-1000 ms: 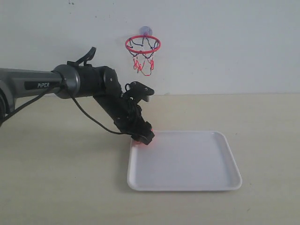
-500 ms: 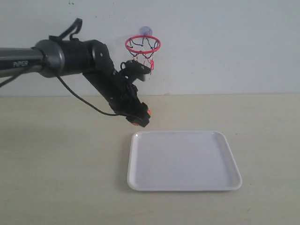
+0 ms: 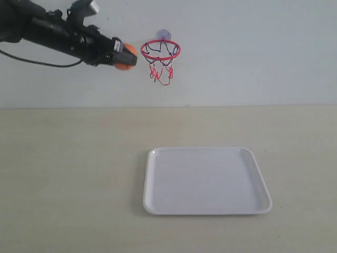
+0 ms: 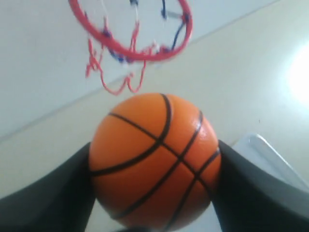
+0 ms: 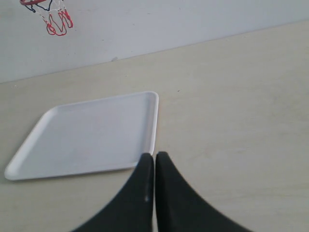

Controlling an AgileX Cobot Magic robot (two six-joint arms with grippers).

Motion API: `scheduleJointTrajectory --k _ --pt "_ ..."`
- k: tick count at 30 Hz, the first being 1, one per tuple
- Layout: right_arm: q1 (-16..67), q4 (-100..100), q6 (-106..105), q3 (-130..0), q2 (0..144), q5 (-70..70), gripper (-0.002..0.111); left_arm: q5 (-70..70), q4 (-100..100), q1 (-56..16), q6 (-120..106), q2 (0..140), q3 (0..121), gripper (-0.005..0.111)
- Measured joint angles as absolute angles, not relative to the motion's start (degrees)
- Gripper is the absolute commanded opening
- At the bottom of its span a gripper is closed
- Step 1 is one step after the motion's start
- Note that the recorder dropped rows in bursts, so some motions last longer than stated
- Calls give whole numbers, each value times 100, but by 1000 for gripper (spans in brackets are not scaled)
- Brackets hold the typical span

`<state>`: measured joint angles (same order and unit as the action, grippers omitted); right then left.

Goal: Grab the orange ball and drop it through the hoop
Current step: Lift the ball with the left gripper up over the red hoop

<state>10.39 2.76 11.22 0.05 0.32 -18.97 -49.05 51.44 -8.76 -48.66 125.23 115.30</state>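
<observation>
Rising from the tray's (image 3: 206, 212) rim, the left gripper (image 3: 122, 55) is carrying the orange ball (image 3: 127, 57), clenched between its fingers, to nine o'clock of the hoop (image 3: 160, 50) (not yet over the ring); the right gripper (image 5: 154, 157) is resting pinched shut, empty.

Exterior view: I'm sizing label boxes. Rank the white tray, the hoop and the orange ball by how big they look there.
Largest: white tray, by far.
Middle: hoop, net included.
Smallest: orange ball, though partly hidden by the left end effector.
</observation>
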Motion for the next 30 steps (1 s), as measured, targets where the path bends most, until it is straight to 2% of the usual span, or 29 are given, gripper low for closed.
scheduleJointTrajectory --k 9,15,30 --pt "1039 276 1122 5 32 -1897 0 -5097 4889 -910 -4206 13391 13793 4" --pt "1039 276 1122 5 32 -1897 0 -5229 4728 -910 -3882 14079 14788 4" --pt "1039 276 1122 5 32 -1897 0 -4522 5644 -1034 -4164 14476 15180 4"
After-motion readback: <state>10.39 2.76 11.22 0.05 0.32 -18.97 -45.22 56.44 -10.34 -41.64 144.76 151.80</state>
